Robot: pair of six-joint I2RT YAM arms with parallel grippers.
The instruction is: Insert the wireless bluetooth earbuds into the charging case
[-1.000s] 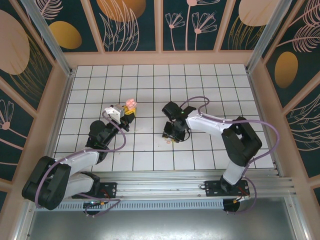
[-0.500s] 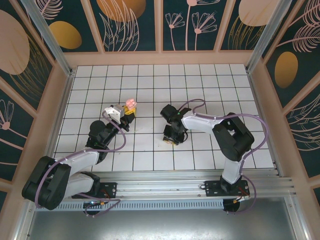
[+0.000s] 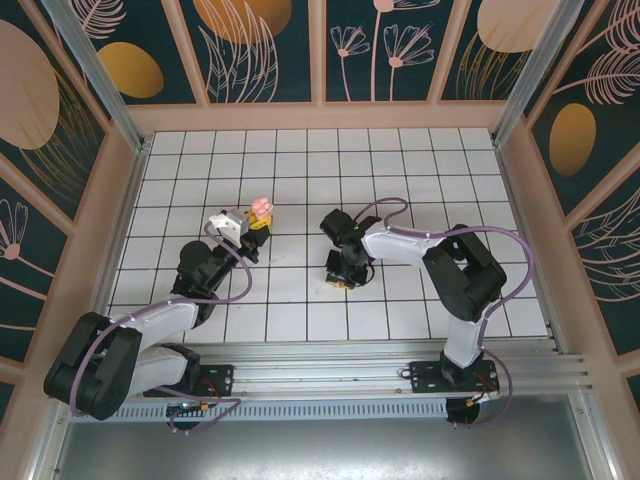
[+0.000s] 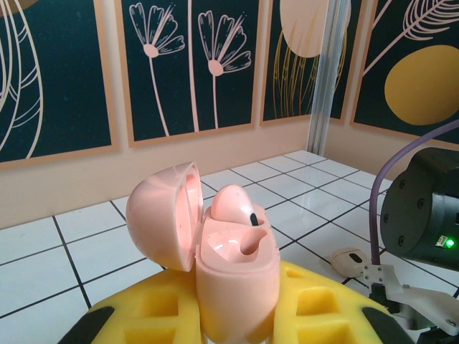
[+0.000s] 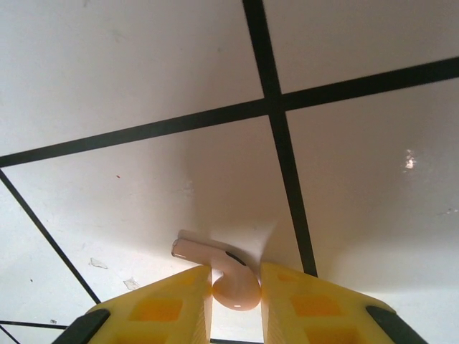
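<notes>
White glossy tiles ruled in black form the table point(image 3: 300, 160), walled by dark teal panels point(image 3: 260, 50) printed with flower outlines. The smooth, rounded salmon-pink charging case point(image 4: 237, 276) is clamped in the left gripper point(image 3: 254, 224), lid hinged up, one earbud point(image 4: 233, 204) seated inside, its base hidden by yellow foam pads point(image 4: 315, 308). The second earbud point(image 5: 228, 276), lying on a tile, is pinched between the narrowed jaws of the right gripper point(image 5: 235, 290).

- The left gripper point(image 3: 257, 222) is gripping the charging case point(image 3: 262, 207) over the white tiled table point(image 3: 400, 170).
- The right gripper point(image 3: 342, 278) is pointing down onto a tile near the table's middle, well apart from the case.
</notes>
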